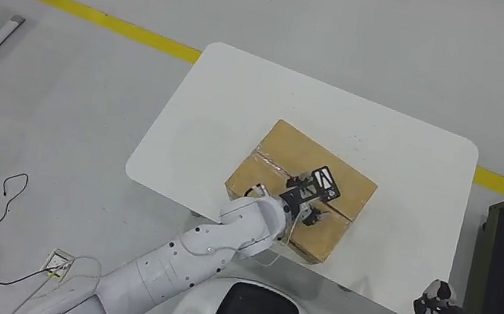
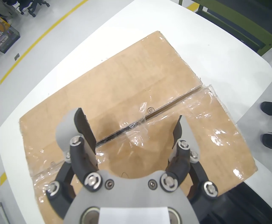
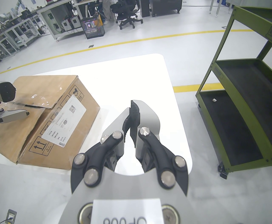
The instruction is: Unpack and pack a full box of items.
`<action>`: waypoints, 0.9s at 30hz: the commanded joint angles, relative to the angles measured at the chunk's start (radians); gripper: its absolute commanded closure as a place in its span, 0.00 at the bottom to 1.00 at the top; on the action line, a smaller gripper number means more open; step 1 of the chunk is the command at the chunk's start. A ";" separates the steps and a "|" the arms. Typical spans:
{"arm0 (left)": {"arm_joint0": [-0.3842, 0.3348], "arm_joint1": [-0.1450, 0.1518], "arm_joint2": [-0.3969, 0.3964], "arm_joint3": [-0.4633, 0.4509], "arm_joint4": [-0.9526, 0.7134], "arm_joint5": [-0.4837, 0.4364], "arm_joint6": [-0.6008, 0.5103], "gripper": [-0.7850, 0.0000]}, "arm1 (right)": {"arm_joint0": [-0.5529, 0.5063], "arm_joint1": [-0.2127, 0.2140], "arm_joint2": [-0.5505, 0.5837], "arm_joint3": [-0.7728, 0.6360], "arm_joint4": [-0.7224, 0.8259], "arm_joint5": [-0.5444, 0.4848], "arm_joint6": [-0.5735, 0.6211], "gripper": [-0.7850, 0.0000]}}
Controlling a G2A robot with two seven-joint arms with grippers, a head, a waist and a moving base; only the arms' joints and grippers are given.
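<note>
Box [image 1: 300, 189] sits shut on the white table [image 1: 221, 101], toward my side. Its top flaps are down, and the centre seam [image 2: 176, 99] lies under clear tape [image 2: 136, 137] that looks wrinkled and partly lifted. I have the left gripper [image 2: 130, 116] spread wide just above that seam, with nothing between its fingers. The right gripper [image 3: 132, 110] hangs by the table's near corner, well apart from the box, pads pressed together and empty, with the green cart [image 3: 233, 118] off to its side. I judge we are at the very start: the flaps are unopened and no items are out, so all the unpacking and repacking remain. The contents I cannot see.
</note>
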 commanded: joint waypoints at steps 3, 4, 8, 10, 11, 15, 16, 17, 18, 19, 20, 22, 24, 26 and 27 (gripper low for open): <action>0.007 -0.001 -0.007 -0.011 0.021 -0.003 -0.015 0.49 | -0.001 -0.001 -0.001 -0.001 0.001 -0.004 -0.001 1.00; 0.007 0.000 -0.007 -0.014 0.033 -0.008 -0.023 0.50 | -0.001 -0.002 -0.001 -0.001 0.002 -0.006 -0.001 1.00; 0.022 0.001 -0.012 -0.028 0.053 -0.018 -0.029 0.49 | 0.001 -0.003 -0.001 -0.003 0.001 -0.010 0.002 1.00; 0.029 0.001 -0.015 -0.032 0.058 -0.020 -0.029 0.48 | 0.001 -0.003 0.000 -0.006 0.002 -0.010 0.003 1.00; 0.032 0.001 -0.015 -0.032 0.060 -0.023 -0.030 0.47 | 0.001 -0.003 0.000 -0.007 0.002 -0.011 0.003 1.00; 0.036 -0.001 -0.018 -0.033 0.070 -0.030 -0.031 0.44 | 0.002 -0.004 0.001 -0.009 0.001 -0.012 0.006 1.00; 0.036 -0.002 -0.019 -0.033 0.071 -0.031 -0.031 0.44 | 0.002 -0.005 0.002 -0.009 0.002 -0.014 0.007 1.00; 0.035 -0.003 -0.020 -0.033 0.072 -0.032 -0.031 0.45 | 0.003 -0.005 0.002 -0.009 0.002 -0.015 0.007 1.00; 0.034 -0.004 -0.021 -0.031 0.075 -0.033 -0.031 0.47 | 0.003 -0.005 0.002 -0.009 0.002 -0.015 0.008 1.00; 0.034 -0.005 -0.021 -0.028 0.076 -0.034 -0.030 0.48 | 0.004 -0.005 0.001 -0.009 0.001 -0.015 0.008 1.00; 0.033 -0.006 -0.022 -0.025 0.077 -0.035 -0.028 0.49 | 0.004 -0.006 0.001 -0.009 0.002 -0.015 0.009 1.00; 0.031 -0.008 -0.022 -0.020 0.079 -0.035 -0.026 0.55 | 0.005 -0.006 0.001 -0.008 0.002 -0.015 0.009 1.00; 0.031 -0.010 -0.022 -0.018 0.083 -0.034 -0.025 0.67 | 0.006 -0.007 0.001 -0.008 0.003 -0.015 0.011 1.00; 0.031 -0.012 -0.024 -0.016 0.087 -0.033 -0.023 1.00 | 0.007 -0.007 0.001 -0.008 0.004 -0.017 0.012 1.00; 0.031 -0.012 -0.025 -0.015 0.090 -0.032 -0.021 1.00 | 0.008 -0.008 0.001 -0.008 0.004 -0.017 0.012 1.00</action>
